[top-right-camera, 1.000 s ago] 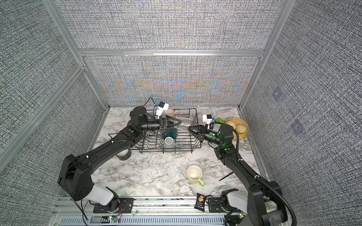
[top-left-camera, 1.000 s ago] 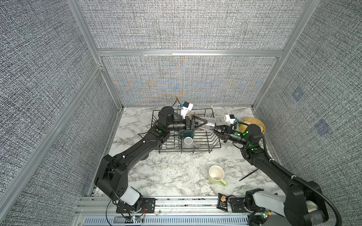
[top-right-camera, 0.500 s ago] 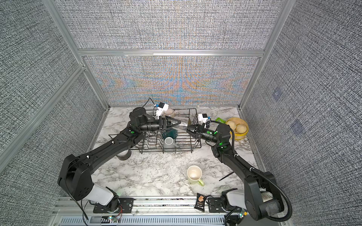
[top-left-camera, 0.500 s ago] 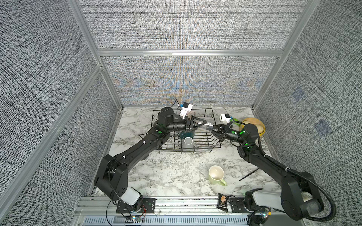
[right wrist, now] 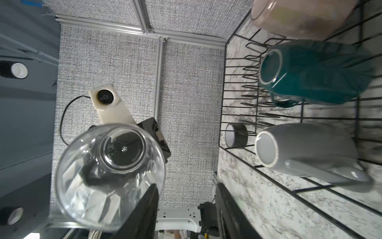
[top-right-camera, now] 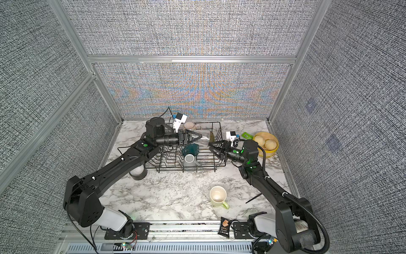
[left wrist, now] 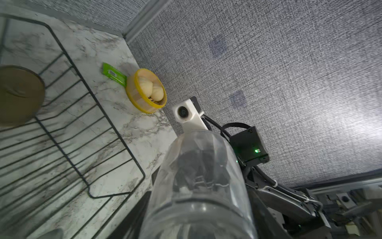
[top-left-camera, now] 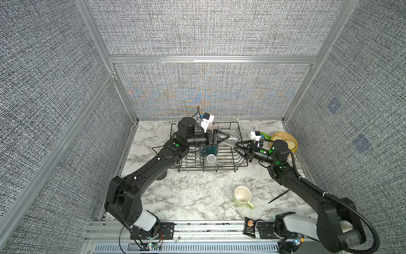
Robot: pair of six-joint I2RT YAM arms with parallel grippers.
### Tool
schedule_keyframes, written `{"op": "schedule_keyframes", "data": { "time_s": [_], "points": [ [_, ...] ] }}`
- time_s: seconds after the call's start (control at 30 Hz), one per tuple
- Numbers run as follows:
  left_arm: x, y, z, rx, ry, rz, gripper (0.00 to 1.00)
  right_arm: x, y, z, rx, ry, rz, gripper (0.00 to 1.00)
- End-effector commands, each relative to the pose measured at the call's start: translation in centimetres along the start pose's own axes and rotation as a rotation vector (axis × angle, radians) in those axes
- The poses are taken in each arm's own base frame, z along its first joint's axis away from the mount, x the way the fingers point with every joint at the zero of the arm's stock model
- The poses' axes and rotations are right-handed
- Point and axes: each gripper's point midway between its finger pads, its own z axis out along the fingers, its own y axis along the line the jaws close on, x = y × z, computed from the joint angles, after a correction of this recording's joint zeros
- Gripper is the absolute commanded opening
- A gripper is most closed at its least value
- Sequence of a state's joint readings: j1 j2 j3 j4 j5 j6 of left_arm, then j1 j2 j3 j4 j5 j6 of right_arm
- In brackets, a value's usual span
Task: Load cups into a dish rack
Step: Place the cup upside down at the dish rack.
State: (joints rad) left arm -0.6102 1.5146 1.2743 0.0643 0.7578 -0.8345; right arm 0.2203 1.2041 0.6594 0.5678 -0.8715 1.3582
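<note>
Cups: four in rack, one green mug outside, one glass clamped by left fingers; right fingers released.

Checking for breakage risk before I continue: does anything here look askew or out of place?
The small clear glass hangs sideways above the dish rack, gripped only by the left claw; the right claw stands open at its other end. A snack packet sits off the marble top, on the front rail. Nothing looks spilled or broken.

four mugs, two glasses, one dish rack, one bowl
</note>
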Motion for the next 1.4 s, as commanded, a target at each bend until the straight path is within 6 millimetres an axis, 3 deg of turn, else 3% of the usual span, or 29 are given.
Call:
{"op": "schedule_keyframes", "data": {
  "time_s": [0.0, 0.17, 0.3, 0.47, 0.53, 0.63, 0.77, 0.9, 1.03, 1.37],
  "points": [
    [0.1, 2.9, -0.4, -0.163, 0.003, 0.122, 0.56, -0.6, -3.1, -1.5, 0.182, -0.067, -0.079, 0.51],
    [0.3, 5.8, 0.5, -0.323, 0.073, 0.229, 0.54, -2.7, -5.2, -6.4, 0.522, -0.254, -0.244, 0.54],
    [0.9, 6.8, 2.5, -0.35, 0.128, 0.301, 0.53, -3.9, -5.3, -10.7, 0.71, -0.39, -0.35, 0.58],
    [2.5, 8.9, 5.2, -0.412, 0.247, 0.361, 0.49, -4.8, -5.5, -14.2, 0.806, -0.554, -0.449, 0.82],
    [2.8, 9.4, 6.3, -0.425, 0.271, 0.393, 0.49, -4.9, -6.1, -15.4, 0.847, -0.606, -0.449, 0.99],
    [3.0, 10.7, 7.4, -0.476, 0.314, 0.447, 0.49, -5.0, -7.2, -16.9, 0.888, -0.678, -0.444, 0.99],
    [3.3, 12.1, 8.6, -0.531, 0.367, 0.518, 0.48, -5.0, -7.8, -17.0, 0.894, -0.68, -0.463, 0.99],
    [3.9, 15.9, 9.7, -0.611, 0.441, 0.552, 0.48, -4.8, -7.1, -17.3, 0.882, -0.69, -0.489, 0.99],
    [4.2, 18.2, 10.7, -0.657, 0.484, 0.576, 0.45, -4.8, -6.7, -17.3, 0.883, -0.681, -0.508, 0.99],
    [3.6, 20.7, 11.7, -0.768, 0.5, 0.639, 0.45, -4.7, -6.6, -16.7, 0.875, -0.645, -0.532, 0.99]
  ]
}}
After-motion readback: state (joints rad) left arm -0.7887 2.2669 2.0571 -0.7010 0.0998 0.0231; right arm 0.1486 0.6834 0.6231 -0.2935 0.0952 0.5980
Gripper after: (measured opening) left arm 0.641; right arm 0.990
